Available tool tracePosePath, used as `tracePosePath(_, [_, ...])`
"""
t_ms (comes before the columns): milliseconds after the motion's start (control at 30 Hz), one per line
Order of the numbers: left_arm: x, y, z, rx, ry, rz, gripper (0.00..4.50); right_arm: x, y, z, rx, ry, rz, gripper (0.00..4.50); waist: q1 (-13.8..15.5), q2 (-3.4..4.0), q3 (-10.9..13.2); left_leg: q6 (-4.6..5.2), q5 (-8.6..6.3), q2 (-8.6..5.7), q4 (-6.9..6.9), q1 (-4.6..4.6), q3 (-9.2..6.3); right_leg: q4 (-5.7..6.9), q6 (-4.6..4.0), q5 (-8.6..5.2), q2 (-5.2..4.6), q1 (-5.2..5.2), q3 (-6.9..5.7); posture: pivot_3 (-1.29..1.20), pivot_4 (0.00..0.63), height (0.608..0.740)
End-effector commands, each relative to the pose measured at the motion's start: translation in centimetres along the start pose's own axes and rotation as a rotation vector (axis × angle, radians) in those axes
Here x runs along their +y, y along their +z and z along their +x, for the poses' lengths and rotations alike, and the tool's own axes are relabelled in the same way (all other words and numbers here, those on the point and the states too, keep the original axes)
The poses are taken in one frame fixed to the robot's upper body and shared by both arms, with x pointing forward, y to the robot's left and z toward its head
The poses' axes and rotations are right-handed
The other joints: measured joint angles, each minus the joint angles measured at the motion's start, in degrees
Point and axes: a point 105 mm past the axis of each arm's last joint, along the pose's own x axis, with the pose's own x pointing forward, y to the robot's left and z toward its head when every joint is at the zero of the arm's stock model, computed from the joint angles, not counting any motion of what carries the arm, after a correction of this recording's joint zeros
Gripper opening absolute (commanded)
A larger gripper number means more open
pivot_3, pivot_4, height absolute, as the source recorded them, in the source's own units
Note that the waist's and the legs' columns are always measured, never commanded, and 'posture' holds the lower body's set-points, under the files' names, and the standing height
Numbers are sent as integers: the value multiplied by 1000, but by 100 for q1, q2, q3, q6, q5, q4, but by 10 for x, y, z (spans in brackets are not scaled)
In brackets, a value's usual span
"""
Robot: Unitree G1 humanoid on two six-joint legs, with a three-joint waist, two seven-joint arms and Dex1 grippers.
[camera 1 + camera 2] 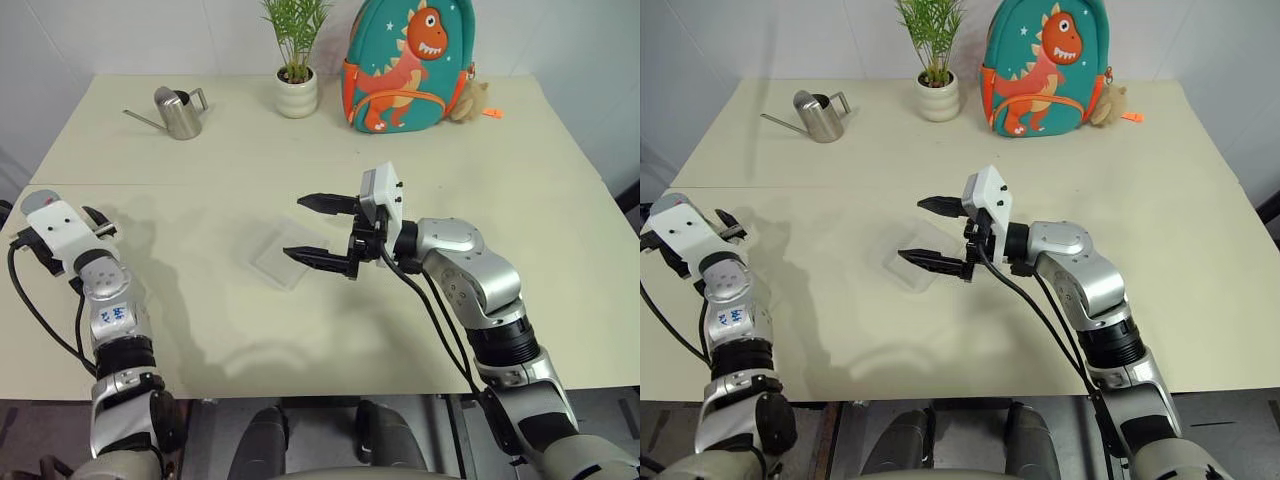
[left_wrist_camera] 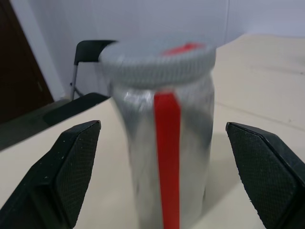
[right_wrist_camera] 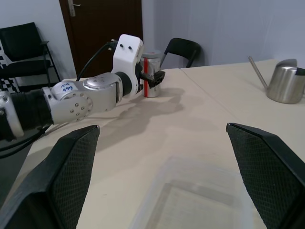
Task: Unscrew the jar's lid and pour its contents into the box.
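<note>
The silvery jar (image 2: 162, 157) with a red strip stands upright at the table's far left edge, and its grey lid (image 2: 159, 62) is screwed on. My left gripper (image 2: 162, 128) is open, with one finger on each side of the jar and neither touching it. The right wrist view shows the same jar (image 3: 151, 71) between those fingers. The contents are hidden inside the jar. The clear box (image 1: 280, 255) lies flat mid-table. My right gripper (image 1: 298, 226) hovers well above its right side, pointing left, open and empty.
A steel watering can (image 1: 180, 112) stands at the back left. Along the far edge are a potted plant (image 1: 297, 90) and a dinosaur backpack (image 1: 408, 65) with a plush toy (image 1: 470, 100). Black chairs (image 3: 183, 47) stand beyond the table's left edge.
</note>
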Motion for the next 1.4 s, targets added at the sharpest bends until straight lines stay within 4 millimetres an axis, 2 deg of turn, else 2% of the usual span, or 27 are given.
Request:
tracePosePath(33, [3, 14, 11, -50, 13, -1, 4486, 1, 13, -5, -45, -21, -34, 4500, 1, -1, 0, -1, 0, 0, -1, -1, 0, -1, 0, 0, 0, -1, 0, 0, 150, 740])
tracePosePath(267, [8, 12, 21, -39, 33, 27, 4486, 2, 12, -8, -54, -47, -27, 4500, -32, -4, -1, -10, 1, 1, -4, -5, 15, -3, 1, 0, -1, -14, 1, 0, 150, 740])
tracePosePath(300, [8, 11, 21, -36, 34, 30, 4076, 2, 12, -8, -55, -50, -27, 4500, -37, -4, -1, -11, 1, 1, -4, -5, 16, -2, 1, 0, -1, -15, 1, 0, 150, 740])
tracePosePath(333, [8, 10, 21, -29, 33, 34, 3949, 2, 12, -8, -56, -54, -26, 4500, -39, -6, -1, -10, 1, 1, -4, -6, 16, -2, 2, 0, -1, -16, 2, 0, 150, 740])
tracePosePath(533, [7, 6, 20, -24, 26, 37, 2051, 2, 11, -9, -66, -69, -20, 4500, -62, -7, -2, -9, 0, 3, -4, -6, 17, 1, 1, 0, -1, -17, 2, 0, 150, 740])
tracePosePath(600, [2, 13, 19, -56, -17, 16, 1951, 2, 10, -9, -67, -70, -20, 4500, -77, -7, -2, -9, 1, 3, -4, -6, 18, 2, 1, 0, 0, -18, 4, 0, 150, 740])
tracePosePath(767, [-33, 56, 0, -231, -350, -36, 1951, -2, 14, -13, -66, -97, -39, 4500, -119, -12, -1, -14, 2, 4, -4, -16, 19, 1, 1, 0, 0, -28, 5, 0, 150, 740])
tracePosePath(833, [-56, 67, -18, -243, -614, -56, 1951, -8, 20, -16, -66, -120, -49, 4500, -122, -12, -1, -18, 4, 4, -3, -26, 22, 2, 1, 0, 0, -39, 7, 0, 150, 740])
tracePosePath(900, [-68, 83, -41, -256, -864, -147, 1951, -13, 27, -17, -47, -130, -63, 4500, -127, -12, -1, -20, 5, 5, -2, -31, 27, 4, 1, 0, -1, -45, 11, 0, 150, 740])
tracePosePath(1033, [-76, 104, -86, -251, -1269, -132, 1951, -14, 57, -11, -48, -74, -77, 4500, -211, -9, 1, -17, 4, 12, -2, -35, 36, 7, 0, 0, 4, -59, 19, 0, 150, 740])
tracePosePath(1233, [-87, 110, -140, -190, -1707, -53, 1951, -8, 77, 10, -27, 13, -82, 4500, -261, -8, 1, 8, -10, 31, -4, -31, 38, 12, -9, -4, 24, -60, 22, 0, 150, 740])
tracePosePath(1400, [-108, 110, -163, -165, -1862, -56, 1951, 1, 81, 38, -35, 92, -83, 4500, -262, -8, 2, 11, -12, 34, 0, -32, 40, 16, -12, -2, 29, -62, 27, 0, 150, 740])
